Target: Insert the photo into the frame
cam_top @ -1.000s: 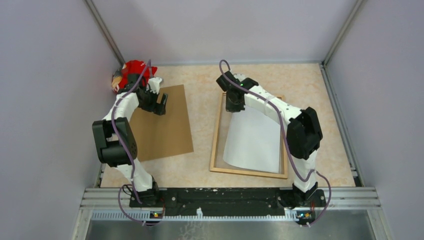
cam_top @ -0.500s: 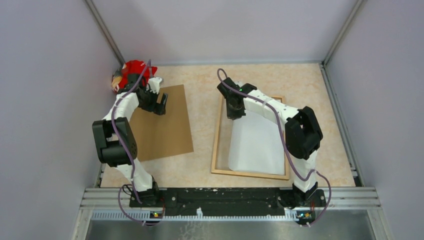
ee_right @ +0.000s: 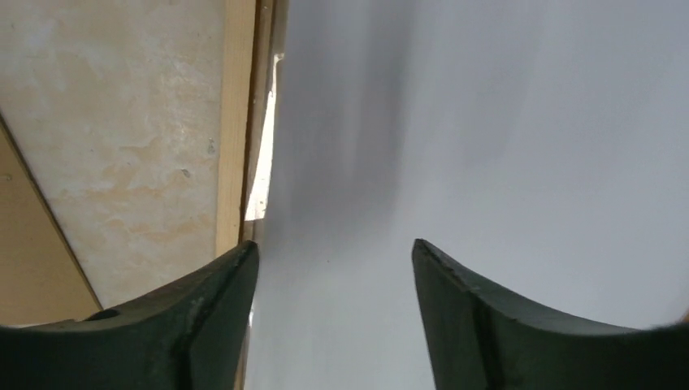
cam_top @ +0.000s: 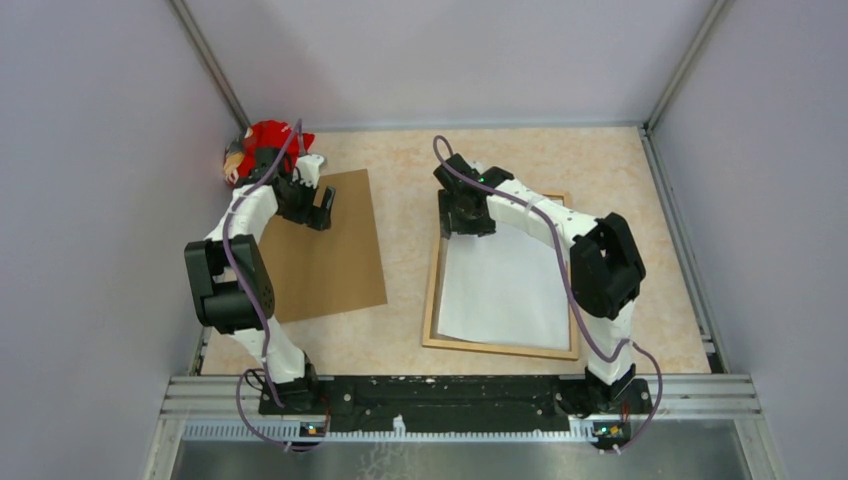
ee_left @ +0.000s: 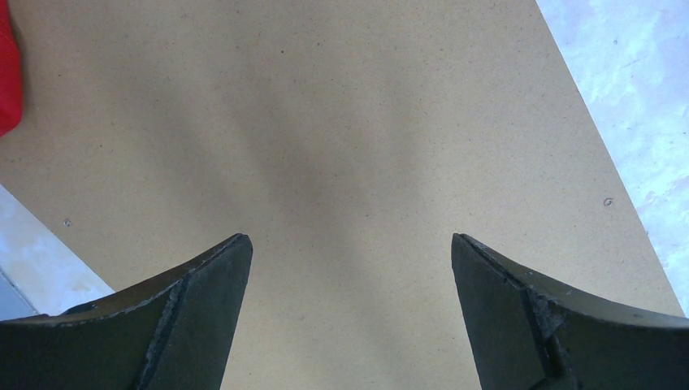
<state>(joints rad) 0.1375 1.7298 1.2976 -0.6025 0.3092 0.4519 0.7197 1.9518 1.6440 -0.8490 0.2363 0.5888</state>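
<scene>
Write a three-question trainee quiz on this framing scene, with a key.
1. True or false: the photo lies white side up within the frame.
2. What lies directly under the left pincer? A. the brown cardboard board B. the frame C. the photo
3. Is the right pincer open or shut, and is anything between its jaws?

Key: 1. True. 2. A. 3. Open, with nothing between the jaws; the photo lies below them.

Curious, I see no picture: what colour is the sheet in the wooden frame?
Plain white; the photo lies blank side up. Clearest from the top camera.
</scene>
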